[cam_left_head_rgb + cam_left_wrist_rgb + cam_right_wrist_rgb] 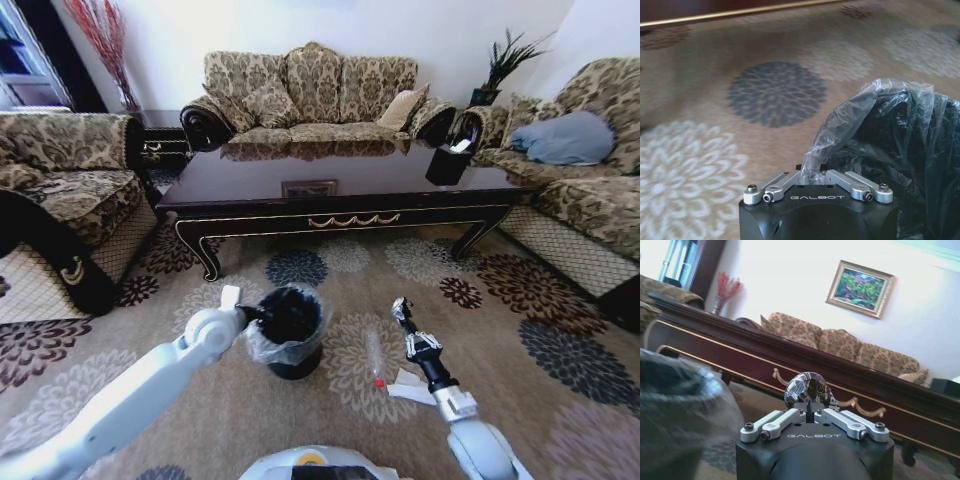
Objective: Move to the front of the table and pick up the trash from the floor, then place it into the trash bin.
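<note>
In the head view, my left gripper [243, 313] is at the rim of the trash bin [288, 335], which stands on the flowered carpet [520, 330] in front of the long dark coffee table [330, 190]. My right gripper [399, 308] is raised beside the bin, with a shiny wrapper [400, 306] at its tip. On the carpet between them lie a clear plastic tube with red tip [376, 362] and crumpled white paper [408, 386]. In the left wrist view, my left jaws are pressed together on the edge of the clear plastic bag [840, 135] that lines the bin. In the right wrist view, my right jaws are pinching the shiny wrapper [807, 389], with the bin [680, 405] near and the coffee table behind.
</note>
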